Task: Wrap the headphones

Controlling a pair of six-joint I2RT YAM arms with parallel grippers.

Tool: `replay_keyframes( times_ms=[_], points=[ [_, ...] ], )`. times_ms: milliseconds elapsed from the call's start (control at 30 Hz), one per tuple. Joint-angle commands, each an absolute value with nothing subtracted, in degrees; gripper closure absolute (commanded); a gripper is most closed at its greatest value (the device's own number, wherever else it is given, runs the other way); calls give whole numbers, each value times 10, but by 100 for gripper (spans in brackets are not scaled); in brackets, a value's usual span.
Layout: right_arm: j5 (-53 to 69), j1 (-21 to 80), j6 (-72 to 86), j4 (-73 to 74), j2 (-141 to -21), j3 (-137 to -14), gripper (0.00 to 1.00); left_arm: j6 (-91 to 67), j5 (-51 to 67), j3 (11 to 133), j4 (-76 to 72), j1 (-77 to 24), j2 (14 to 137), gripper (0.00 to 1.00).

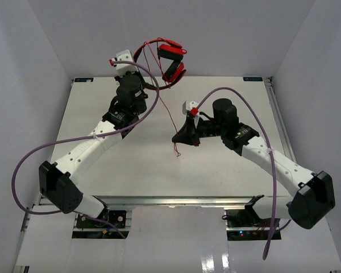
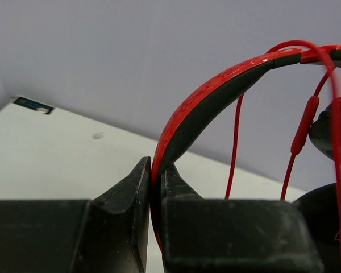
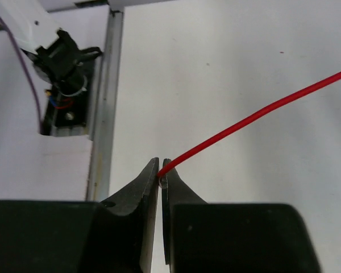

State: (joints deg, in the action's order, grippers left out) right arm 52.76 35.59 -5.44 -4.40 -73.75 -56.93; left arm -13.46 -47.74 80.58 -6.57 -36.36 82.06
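The red headphones [image 1: 171,59] hang in the air above the table's far edge, cups to the right. My left gripper [image 1: 136,60] is shut on their black-and-red headband [image 2: 216,91], which runs up between the jaws of the left gripper [image 2: 156,168]. The thin red cord [image 1: 166,102] drops from the headphones to my right gripper [image 1: 179,137], with its plug end dangling below it [image 1: 178,152]. In the right wrist view the right gripper [image 3: 160,168] is shut on the cord [image 3: 261,111], which leads off up and right. An inline remote [image 2: 304,125] shows on the cord beside a cup.
The white table [image 1: 131,165] lies under both arms, walled in by pale panels on three sides. Thick purple arm cables [image 1: 23,165] [image 1: 256,114] loop at the left and over the right arm. A metal rail [image 3: 105,85] runs along the near edge.
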Motion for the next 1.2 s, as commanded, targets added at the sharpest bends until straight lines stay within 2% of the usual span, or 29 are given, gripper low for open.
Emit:
replay_keyframes(
  times_ms=[0,100,233,433,600,733,933,1067,1167],
  points=[
    [230,396,-336,269,-664,-667,92,0,-486,770,-89,-332,846,100],
    [83,405,-402,277,-629,-687,92,20,-452,730,-72,-322,850,100],
    [-49,406,-471,222,-622,-699,92,7,-350,696,-22,-322,838,100],
    [-141,406,-573,68,-659,-662,92,-2,-101,647,49,-323,795,100],
    [-147,391,-597,-15,-698,-637,92,59,83,595,73,-325,731,100],
    [-45,340,-545,14,-713,-646,91,93,185,553,66,-325,663,100],
    [265,246,-427,74,-722,-648,89,48,300,556,31,-324,616,100],
    [539,198,-336,88,-737,-656,85,-28,327,572,-16,-324,614,100],
    [636,196,-257,65,-755,-661,83,-73,321,598,-32,-324,620,100]
  ],
)
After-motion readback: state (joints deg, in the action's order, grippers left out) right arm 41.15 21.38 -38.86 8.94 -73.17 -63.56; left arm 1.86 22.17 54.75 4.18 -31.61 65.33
